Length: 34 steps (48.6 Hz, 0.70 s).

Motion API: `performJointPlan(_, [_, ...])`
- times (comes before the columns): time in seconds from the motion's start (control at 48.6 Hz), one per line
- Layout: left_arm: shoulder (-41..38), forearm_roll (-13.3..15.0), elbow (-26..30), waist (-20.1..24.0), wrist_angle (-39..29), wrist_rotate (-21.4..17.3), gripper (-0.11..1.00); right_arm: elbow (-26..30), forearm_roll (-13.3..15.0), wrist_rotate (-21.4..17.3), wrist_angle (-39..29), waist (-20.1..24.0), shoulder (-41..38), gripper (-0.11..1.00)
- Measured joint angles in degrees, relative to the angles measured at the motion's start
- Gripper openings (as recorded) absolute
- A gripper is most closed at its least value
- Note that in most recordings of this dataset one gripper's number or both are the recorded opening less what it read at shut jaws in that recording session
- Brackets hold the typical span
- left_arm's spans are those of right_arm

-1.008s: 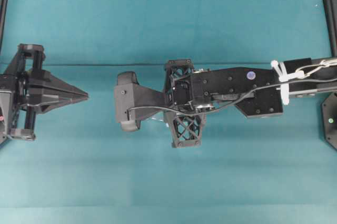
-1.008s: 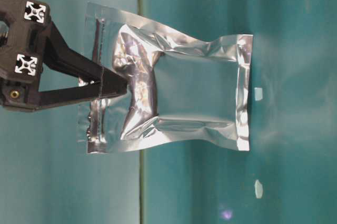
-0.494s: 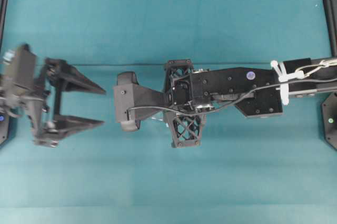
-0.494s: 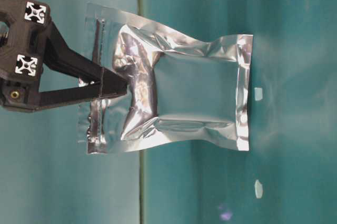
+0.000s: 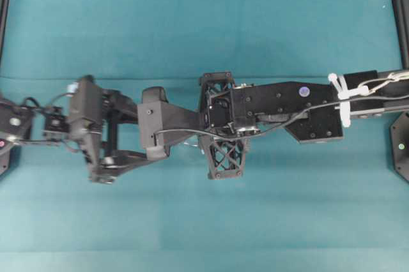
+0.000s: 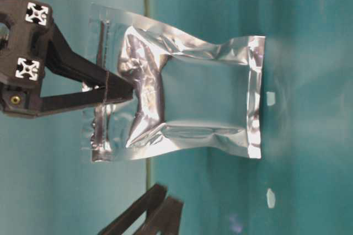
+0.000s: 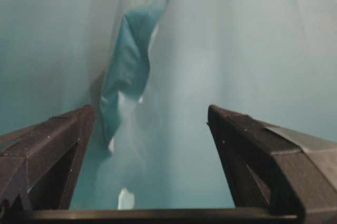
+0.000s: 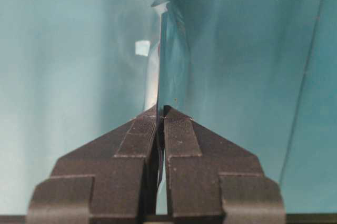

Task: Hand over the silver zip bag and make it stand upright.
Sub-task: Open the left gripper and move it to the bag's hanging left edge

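My right gripper (image 8: 160, 109) is clamped on the zip end of the shiny, crinkled silver foil zip bag (image 6: 182, 102), holding it clear of the teal cloth-covered table (image 5: 211, 29) at mid-scene; in the table-level view, which lies turned on its side, the bag's zip strip points left and its sealed bottom edge right. From overhead the pouch is hidden under my right arm.

The pouch looks light and nearly empty, thin foil that buckles rather than holds a shape, with a slick skin likely to slide between pads. I judge the flat sealed borders the safest places to pinch: the free side edge or the bottom seam, well away from the puffed, darker centre, which would simply crush.

My left gripper (image 7: 150, 129), with jaws spread wide and nothing between them, faces the bag edge-on in its wrist view.

A second ago that gripper sat closed at the far left of the overhead view. It has since opened fully and reached in beside my right hand, its fingers (image 6: 151, 213) now entering the table-level view. The bag and right arm have not moved.
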<state>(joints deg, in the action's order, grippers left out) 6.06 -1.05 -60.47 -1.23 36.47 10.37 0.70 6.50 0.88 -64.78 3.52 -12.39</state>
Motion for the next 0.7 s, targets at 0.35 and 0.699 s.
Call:
performJointPlan(0.35, [-10.81,0.00,6.59,0.62,3.43,0.18,0.94,0.00,0.00,0.00,0.18,0.00,0.00,0.03])
performJointPlan(0.699, [-18.11,-0.09,11.69,1.32,3.52,0.26,0.94,-0.18,0.00,0.00,0.88,0.00,0.00,0.03])
